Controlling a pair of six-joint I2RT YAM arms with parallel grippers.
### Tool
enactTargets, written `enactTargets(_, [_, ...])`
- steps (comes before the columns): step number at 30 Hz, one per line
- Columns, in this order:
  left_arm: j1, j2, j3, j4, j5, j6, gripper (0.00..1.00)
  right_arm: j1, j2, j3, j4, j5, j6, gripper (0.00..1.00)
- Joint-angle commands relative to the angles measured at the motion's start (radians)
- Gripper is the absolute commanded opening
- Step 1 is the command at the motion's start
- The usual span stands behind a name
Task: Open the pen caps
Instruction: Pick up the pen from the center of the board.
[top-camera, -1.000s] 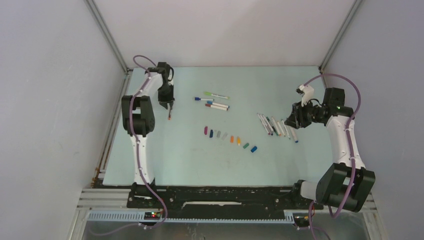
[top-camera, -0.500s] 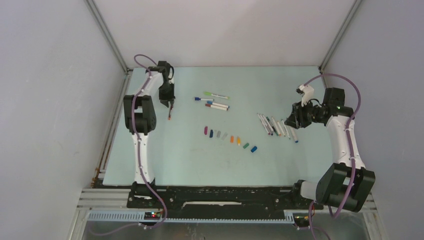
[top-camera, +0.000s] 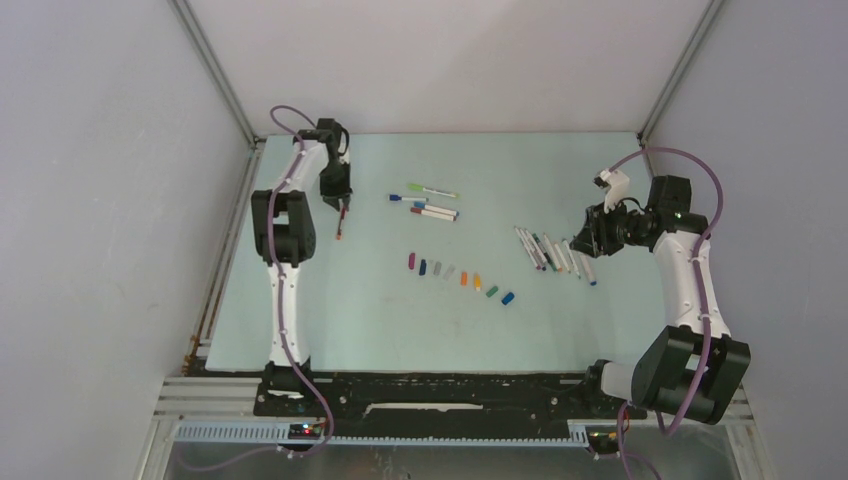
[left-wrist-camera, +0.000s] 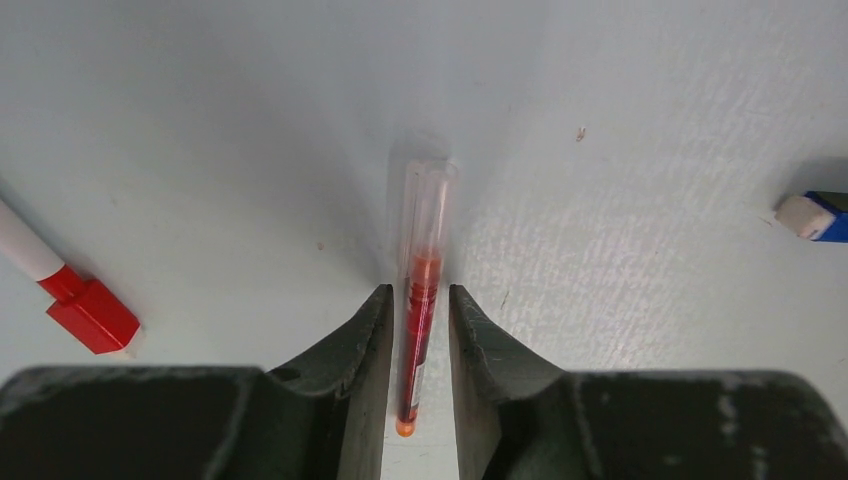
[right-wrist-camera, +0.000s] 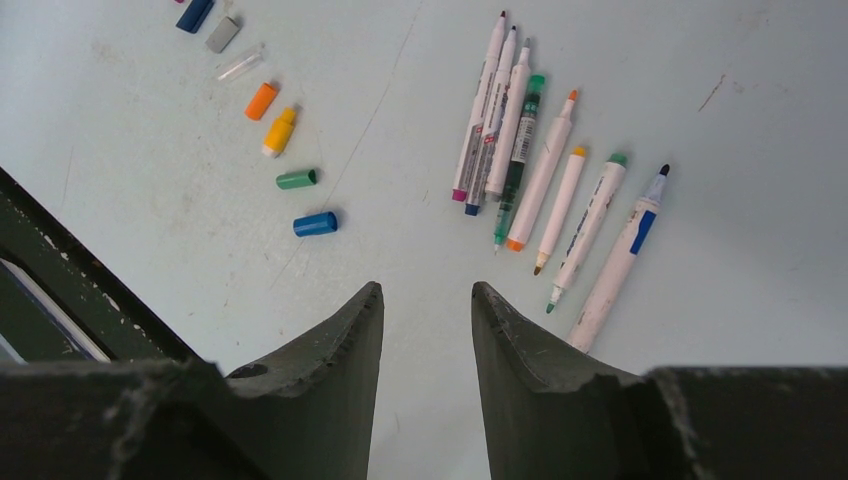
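Observation:
My left gripper (top-camera: 343, 207) is at the far left of the table, pointing down. It is closing on a red pen (left-wrist-camera: 418, 330) whose clear cap (left-wrist-camera: 430, 205) reaches past the fingertips along the table. The pen caps (top-camera: 460, 277) lie in a row at mid-table, the blue cap (right-wrist-camera: 315, 223) and green cap (right-wrist-camera: 296, 179) nearest my right gripper. Several uncapped pens (right-wrist-camera: 540, 170) lie side by side just ahead of my right gripper (right-wrist-camera: 425, 290), which hangs open and empty above the table.
Four capped pens (top-camera: 430, 202) lie at the back centre. The left wrist view catches a red cap end (left-wrist-camera: 95, 315) at its left edge and a blue end (left-wrist-camera: 815, 215) at its right edge. White walls close in the table.
My left arm has shifted slightly to the right over the red pen. The right arm has not moved.

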Motion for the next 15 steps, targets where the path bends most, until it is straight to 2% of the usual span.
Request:
enactTargets(1, [0.002, 0.015, 0.062, -0.013, 0.023, 0.010, 0.30, -0.007, -0.023, 0.022, 0.003, -0.023, -0.009, 0.41])
enactTargets(7, [0.002, 0.027, 0.071, -0.012, 0.022, 0.011, 0.24, -0.010, -0.023, 0.023, 0.000, -0.026, -0.010, 0.41])
enactTargets(12, [0.001, 0.029, 0.072, -0.010, 0.023, 0.015, 0.09, -0.016, -0.024, 0.023, 0.001, -0.029, -0.010, 0.41])
enactTargets(15, [0.002, -0.012, 0.024, 0.023, 0.021, 0.028, 0.01, -0.017, -0.024, 0.023, 0.000, -0.032, -0.010, 0.41])
